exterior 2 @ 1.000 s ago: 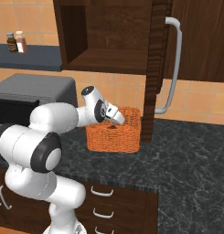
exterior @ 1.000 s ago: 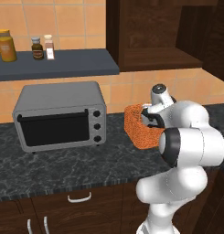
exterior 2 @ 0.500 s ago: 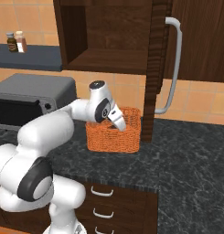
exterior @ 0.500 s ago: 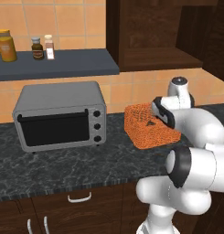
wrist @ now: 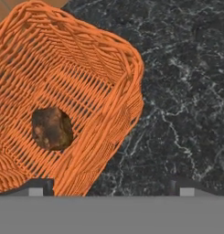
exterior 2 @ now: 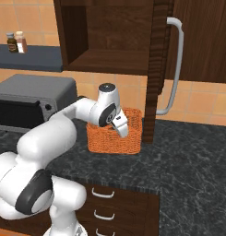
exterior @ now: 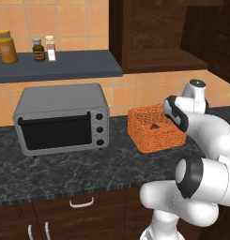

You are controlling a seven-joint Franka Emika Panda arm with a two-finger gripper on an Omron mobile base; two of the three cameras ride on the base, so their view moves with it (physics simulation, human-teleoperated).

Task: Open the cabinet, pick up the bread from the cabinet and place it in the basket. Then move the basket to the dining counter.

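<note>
The orange woven basket (exterior: 154,140) (exterior 2: 110,144) stands on the black marbled counter, below the cabinet (exterior 2: 105,32), whose door (exterior 2: 158,69) is swung open. The bread (wrist: 51,129) (exterior: 155,126), a small dark-brown lump, lies on the basket's floor. My gripper (exterior 2: 121,127) (wrist: 111,189) hangs open and empty over the basket's front wall. It straddles the wall (wrist: 127,68): one fingertip (wrist: 35,191) is inside, the other (wrist: 186,191) is over the counter. The dining counter is out of view.
A grey toaster oven (exterior: 60,119) sits left of the basket. Above it, a dark shelf (exterior: 65,65) carries three jars (exterior: 7,47). The open door's silver bar handle (exterior 2: 177,69) sticks out just right of the basket. Black counter (exterior 2: 193,156) stretches to the right.
The arm has swung to the right and my open hand has shifted from over the basket's inside toward its front wall. Basket and bread have not moved.
</note>
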